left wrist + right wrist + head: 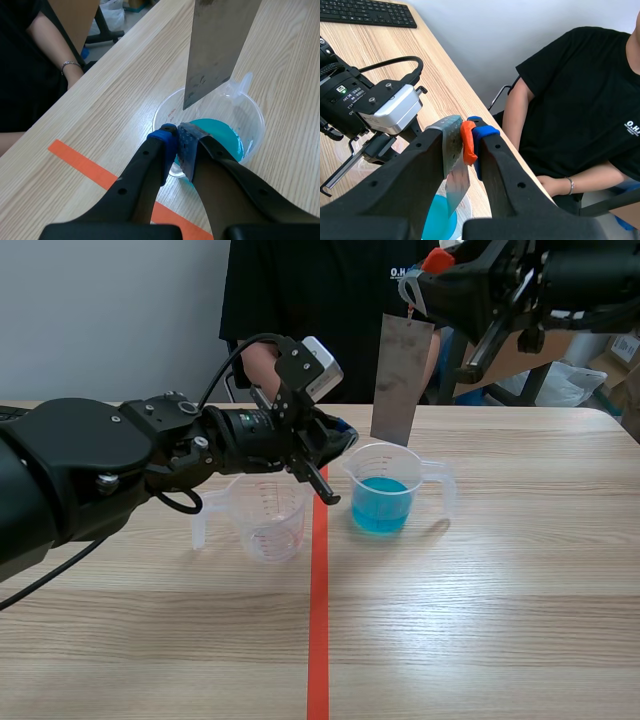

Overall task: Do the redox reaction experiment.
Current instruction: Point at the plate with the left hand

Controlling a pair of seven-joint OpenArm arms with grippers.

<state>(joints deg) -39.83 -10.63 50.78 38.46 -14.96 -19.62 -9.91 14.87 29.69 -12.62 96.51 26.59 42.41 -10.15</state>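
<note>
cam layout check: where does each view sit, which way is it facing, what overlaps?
Scene view: between the arms, facing across the table toward a seated person; both arms show, left tool low, right tool raised.
Left wrist view: on the left arm, looking down past that tool, shut on nothing near the blue-liquid beaker.
Right wrist view: on the right arm, looking down past its tool, clamped on the metal sheet; left arm's camera ahead.
Shared: all three show beaker and sheet.

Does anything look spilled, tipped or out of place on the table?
Nothing stands out. The blue-liquid beaker and empty beaker stand upright, no spill shows, and the right hand holds the metal plate above the blue liquid.
</note>
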